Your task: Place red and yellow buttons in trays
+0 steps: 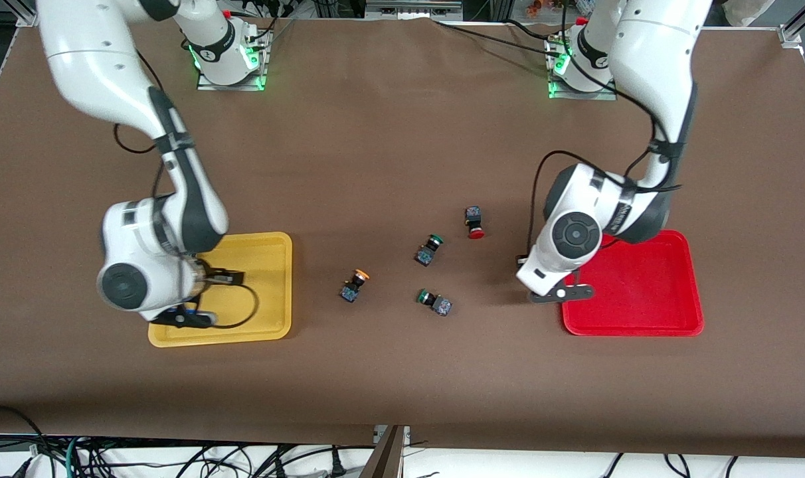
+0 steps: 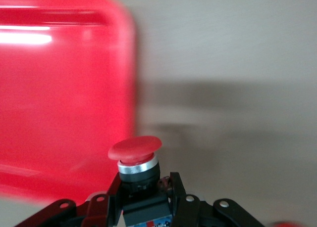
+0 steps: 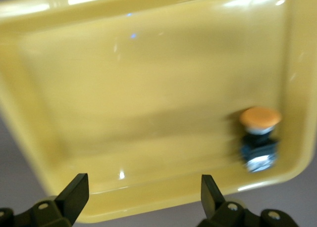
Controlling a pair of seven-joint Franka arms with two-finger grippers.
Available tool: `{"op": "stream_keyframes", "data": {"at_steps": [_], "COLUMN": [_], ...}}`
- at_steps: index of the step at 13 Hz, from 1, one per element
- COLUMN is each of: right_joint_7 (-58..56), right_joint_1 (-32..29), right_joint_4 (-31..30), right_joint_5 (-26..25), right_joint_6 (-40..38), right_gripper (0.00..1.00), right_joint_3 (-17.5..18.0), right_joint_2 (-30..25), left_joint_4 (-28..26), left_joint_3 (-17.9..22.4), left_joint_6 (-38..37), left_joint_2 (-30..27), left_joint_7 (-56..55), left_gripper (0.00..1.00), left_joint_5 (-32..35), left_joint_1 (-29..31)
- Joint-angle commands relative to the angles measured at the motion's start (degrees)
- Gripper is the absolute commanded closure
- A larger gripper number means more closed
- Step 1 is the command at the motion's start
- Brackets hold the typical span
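My left gripper (image 2: 144, 185) is shut on a red button (image 2: 135, 150) by its dark body, cap pointing away from the fingers. It hangs over the table beside the red tray's (image 2: 59, 88) rim; in the front view the gripper (image 1: 562, 292) is at the tray's (image 1: 641, 285) edge toward the table's middle. My right gripper (image 3: 142, 187) is open and empty over the yellow tray (image 3: 124, 88), also seen in the front view (image 1: 206, 299). An orange-yellow button (image 3: 260, 135) lies in the yellow tray (image 1: 269, 265). A second red button (image 1: 474, 222) and a second orange-yellow button (image 1: 354, 285) lie on the table.
Two green-capped switches lie mid-table, one (image 1: 429, 249) between the loose red and orange-yellow buttons, one (image 1: 434, 301) nearer the front camera. The brown table cover (image 1: 402, 133) runs between the two trays.
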Motion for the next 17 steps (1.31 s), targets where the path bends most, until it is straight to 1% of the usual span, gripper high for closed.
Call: {"op": "stream_keyframes", "data": {"at_steps": [1, 3, 4, 5, 6, 7, 9, 10, 11, 12, 13, 14, 15, 16, 17], "right_joint_7": [15.9, 26.8, 29.6, 30.9, 32.4, 33.7, 34.3, 34.6, 34.7, 34.7, 34.6, 34.5, 34.0, 33.5, 32.8], "right_joint_1": [7.4, 12.1, 13.5, 14.4, 15.2, 15.7, 16.1, 16.2, 16.3, 16.6, 16.8, 16.7, 16.8, 16.8, 16.7], "right_joint_4": [0.7, 0.7, 0.8, 0.7, 0.8, 0.8, 0.8, 0.8, 0.8, 0.8, 0.8, 0.8, 0.8, 0.8, 0.8], "right_joint_5": [-0.3, -0.6, -0.7, -0.6, -0.5, -0.6, -0.8, -0.8, -0.8, -0.8, -0.8, -0.9, -0.9, -1.0, -1.0], "right_joint_6": [4.1, 11.3, 15.1, 18.3, 20.2, 22.6, 26.3, 28.2, 29.4, 29.7, 29.8, 29.8, 29.8, 29.8, 29.7], "right_gripper": [0.00, 0.00, 0.00, 0.00, 0.00, 0.00, 0.00, 0.00, 0.00, 0.02, 0.18, 0.54, 0.76, 0.94, 1.00], "right_joint_3": [-0.4, -0.5, -0.5, -0.5, -0.5, -0.5, -0.5, -0.5, -0.5, -0.5, -0.5, -0.5, -0.5, -0.5, -0.6], "right_joint_2": [0.9, 2.5, 3.8, 5.0, 6.0, 6.7, 8.2, 9.0, 9.6, 10.1, 10.4, 10.4, 10.4, 10.4, 10.2], "left_joint_4": [0.8, 0.4, 0.3, -0.1, -0.4, -1.7, -5.9, -8.3, -10.8, -12.0, -12.0, -11.9, -11.8, -11.5, -11.4], "left_joint_3": [0.0, -0.2, -0.6, -0.8, -1.3, -1.8, -1.8, -2.0, -2.0, -2.0, -2.0, -2.0, -2.0, -2.0, -2.2], "left_joint_6": [-4.6, -3.2, -1.6, 0.0, 1.6, 3.7, 9.8, 13.2, 16.8, 18.9, 19.0, 19.0, 18.8, 17.9, 15.4], "left_joint_2": [0.2, 0.3, 0.4, 0.6, 0.9, 1.0, 1.0, 0.9, 1.0, 1.0, 0.9, 0.9, 0.5, -0.5, -2.7], "left_joint_7": [9.6, 18.2, 23.8, 26.8, 27.5, 28.3, 31.3, 32.0, 32.3, 32.3, 32.3, 32.4, 32.4, 32.3, 32.2], "left_gripper": [1.00, 0.99, 0.98, 0.97, 0.97, 0.97, 0.94, 0.94, 0.94, 0.94, 0.74, 0.01, 0.00, 0.00, 0.00], "left_joint_5": [5.9, 6.0, 5.1, 2.5, -3.9, -8.7, -9.5, -9.6, -9.6, -9.3, -9.0, -9.0, -9.0, -9.0, -9.0], "left_joint_1": [1.9, 6.5, 8.6, 10.0, 11.5, 11.9, 13.3, 13.9, 13.5, 13.2, 13.2, 13.3, 13.3, 13.2, 13.1]}}
